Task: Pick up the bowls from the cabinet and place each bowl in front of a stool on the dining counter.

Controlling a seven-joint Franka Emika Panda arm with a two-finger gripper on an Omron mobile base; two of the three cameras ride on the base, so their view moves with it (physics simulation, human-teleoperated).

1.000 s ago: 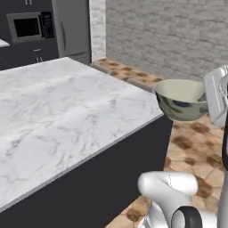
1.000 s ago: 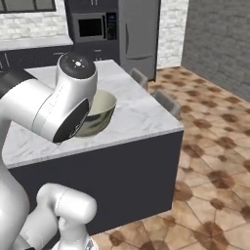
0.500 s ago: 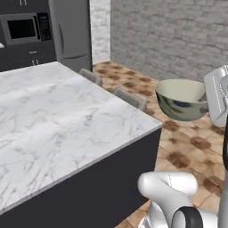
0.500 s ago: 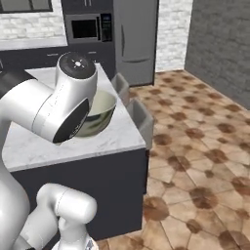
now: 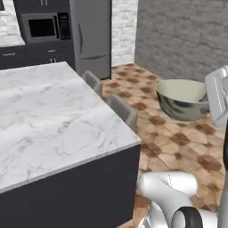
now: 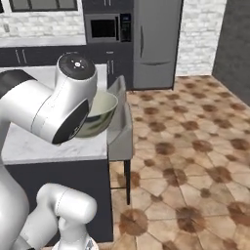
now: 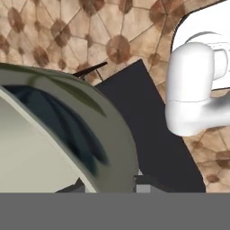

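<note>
You've got the island (image 5: 49, 111) on the left of the left base view: white veined marble top on a dark base, near corner towards the arm. Two grey stools (image 5: 122, 111) are tucked along its far right edge, one behind the other. Behind them, on the back wall, sit a microwave (image 5: 42, 27) and a tall grey fridge (image 5: 91, 35). Right of the stools is open tiled floor (image 5: 178, 138), and above it the greenish-grey bowl (image 5: 183, 99) hangs in the air, upright, rim roughly level, pale inside, dark mottled outside. Its right rim meets the white hand at the frame edge. It is well clear of the marble top and not over it.

In the right base view, going left to right: the arm's big white joint covers the left part of the bowl (image 6: 97, 114), which sits above the island's near right corner (image 6: 58, 146) from this angle. Just right of it is a stool (image 6: 119, 122), then the floor, with the fridge (image 6: 156, 41) at the back.

In the hand view the bowl (image 7: 85, 130) fills the left, its rim running down to the bottom edge, with the dark island side (image 7: 148, 130) and tiles behind. The gripper (image 7: 110, 185) is at the rim; the finger tips (image 7: 143, 183) are barely visible, probably clamped on the rim, since the bowl hangs from the hand with nothing under it.
</note>
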